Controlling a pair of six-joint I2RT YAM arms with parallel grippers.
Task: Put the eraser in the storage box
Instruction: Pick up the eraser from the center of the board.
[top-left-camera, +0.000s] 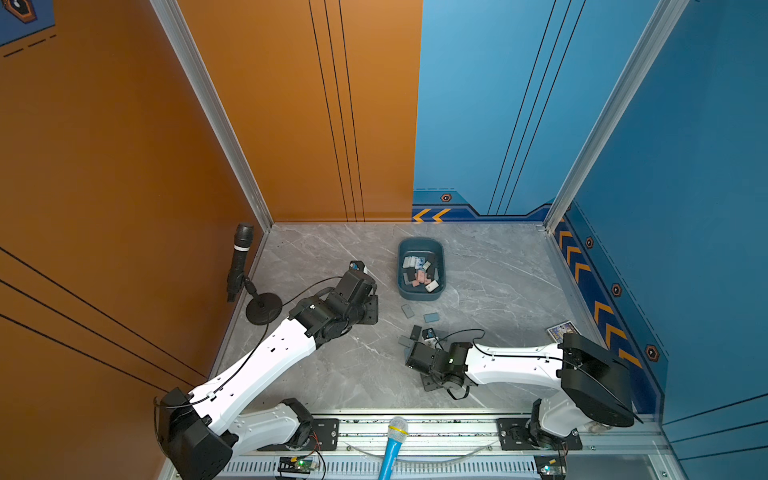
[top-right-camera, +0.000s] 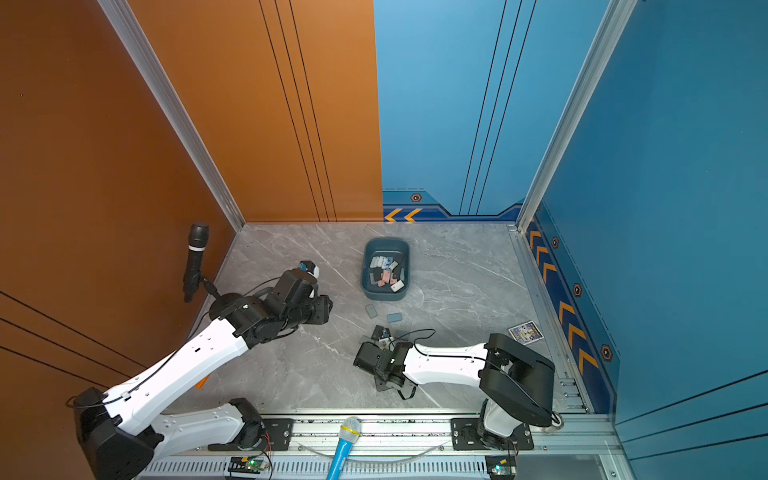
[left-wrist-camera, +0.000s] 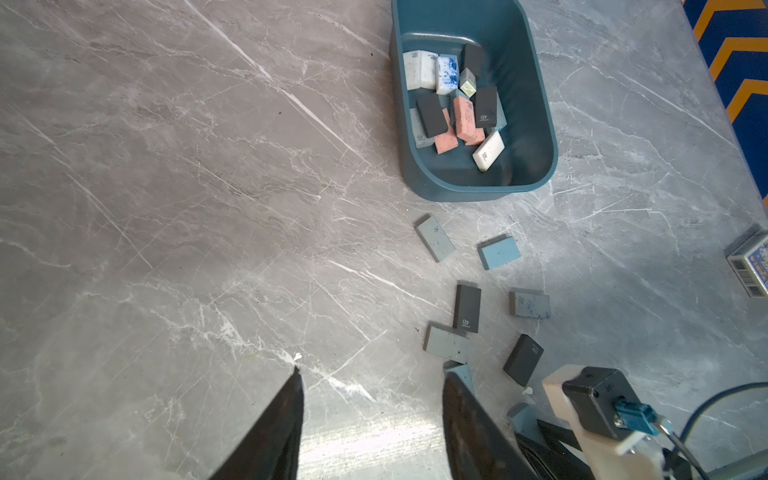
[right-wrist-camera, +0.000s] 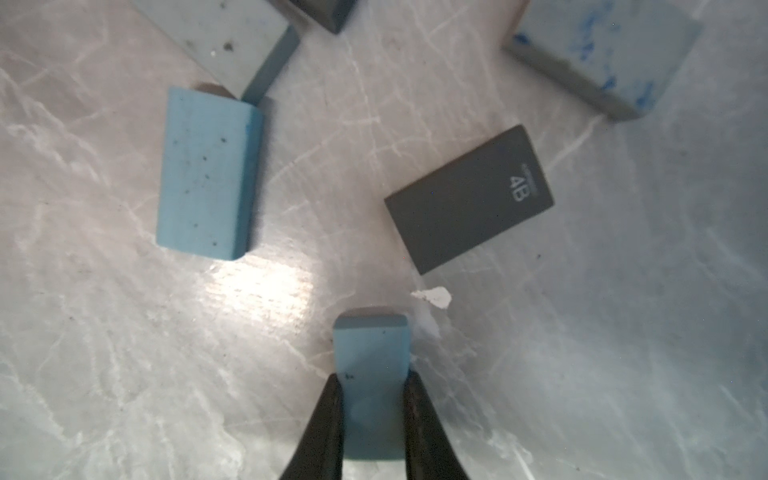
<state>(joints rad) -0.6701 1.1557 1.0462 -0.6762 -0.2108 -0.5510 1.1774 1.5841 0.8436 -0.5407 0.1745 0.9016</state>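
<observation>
Fingers (right-wrist-camera: 330, 419) of the right gripper (right-wrist-camera: 374, 380) are clamping a blue eraser (right-wrist-camera: 371, 345) — the left gripper (left-wrist-camera: 373, 372) is hovering, jaws apart and empty, near the storage box (left-wrist-camera: 478, 193).

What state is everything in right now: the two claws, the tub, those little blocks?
storage box, open-topped, partly filled with erasers.
right gripper, shut on blue eraser.
left gripper, open, empty.
loose erasers, lying flat on the table, outside the box.

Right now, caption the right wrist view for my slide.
Right jaws shut on a blue eraser beside a loose dark 4B eraser.
</observation>
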